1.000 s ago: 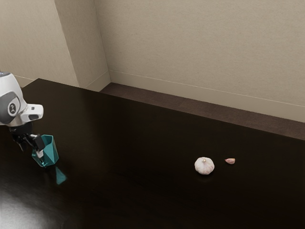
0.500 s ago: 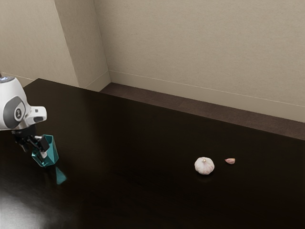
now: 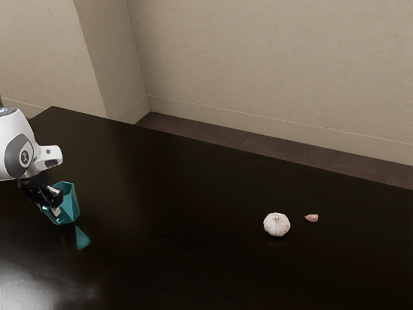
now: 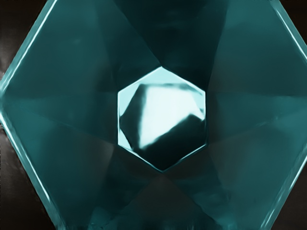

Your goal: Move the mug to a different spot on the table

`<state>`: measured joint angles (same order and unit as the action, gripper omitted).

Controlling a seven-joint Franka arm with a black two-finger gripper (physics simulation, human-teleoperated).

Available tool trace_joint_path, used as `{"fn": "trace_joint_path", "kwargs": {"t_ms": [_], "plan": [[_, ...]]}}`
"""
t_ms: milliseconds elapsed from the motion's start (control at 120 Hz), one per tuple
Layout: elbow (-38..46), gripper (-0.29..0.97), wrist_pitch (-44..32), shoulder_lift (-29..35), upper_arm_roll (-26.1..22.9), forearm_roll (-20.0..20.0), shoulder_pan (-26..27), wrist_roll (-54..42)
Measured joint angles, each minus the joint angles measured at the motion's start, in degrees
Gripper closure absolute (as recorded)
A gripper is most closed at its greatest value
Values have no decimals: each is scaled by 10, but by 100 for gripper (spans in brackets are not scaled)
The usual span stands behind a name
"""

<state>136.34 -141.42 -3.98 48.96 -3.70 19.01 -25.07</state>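
Note:
The teal faceted mug (image 3: 66, 201) stands on the dark table (image 3: 193, 194) at the exterior view's far left, with its reflection on the tabletop below it. My gripper (image 3: 51, 197) is shut on the mug's rim from the left side. In the wrist view I look straight down into the mug (image 4: 72, 120), onto its pale hexagonal bottom (image 4: 161, 117).
A white garlic bulb (image 3: 276, 224) and a small pinkish clove (image 3: 312, 217) lie on the table toward the exterior view's right. The wide dark tabletop stretches between them and the mug. A beige wall and baseboard run behind the table's far edge.
My hand has turned and shifted slightly at the mug; the mug has stayed where it stood. The garlic and clove have stayed put.

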Motion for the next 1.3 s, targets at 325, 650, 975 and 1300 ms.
{"fn": "trace_joint_path", "kwargs": {"t_ms": [325,650,975,1300], "plan": [[-6,63,-5,21,-2,13,3,10],[29,69,-5,117,-19,50,50,17],[41,74,-9,123,-20,70,184,58],[39,74,-34,67,-25,29,244,115]]}}
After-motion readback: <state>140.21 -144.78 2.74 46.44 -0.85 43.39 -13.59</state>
